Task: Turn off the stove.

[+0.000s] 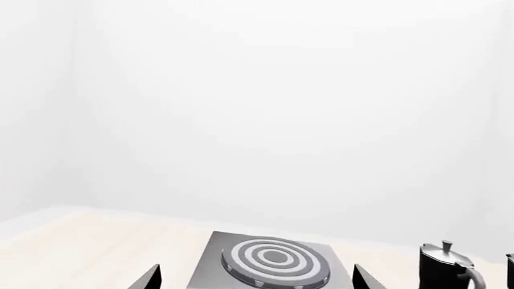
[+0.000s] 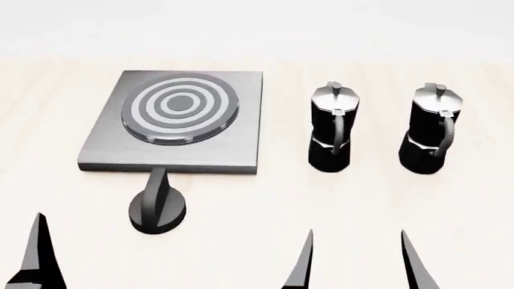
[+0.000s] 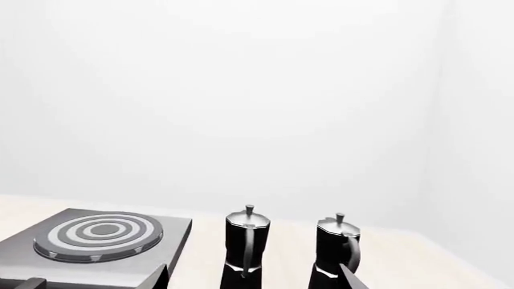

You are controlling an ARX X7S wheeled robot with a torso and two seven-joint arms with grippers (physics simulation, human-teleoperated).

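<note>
The stove point(image 2: 108, 153) is a flat grey slab on the pale wooden table, with a round ringed burner point(image 2: 180, 107) on top. Its black ridged knob point(image 2: 158, 208) stands apart, just in front of the slab's near edge. My left gripper point(image 1: 257, 280) is open, and its two dark fingertips frame the stove point(image 1: 213, 253) from the near side. Only one left finger point(image 2: 36, 253) shows in the head view, to the left of the knob. My right gripper point(image 2: 359, 265) is open in front of the moka pots, with nothing between its fingers.
Two black-and-silver moka pots point(image 2: 331, 129) point(image 2: 434, 129) stand upright side by side to the right of the stove. A white wall rises behind the table point(image 2: 265, 205). The right wrist view shows the same moka pots point(image 3: 245, 250) point(image 3: 337, 253) beyond my right gripper point(image 3: 253, 278).
</note>
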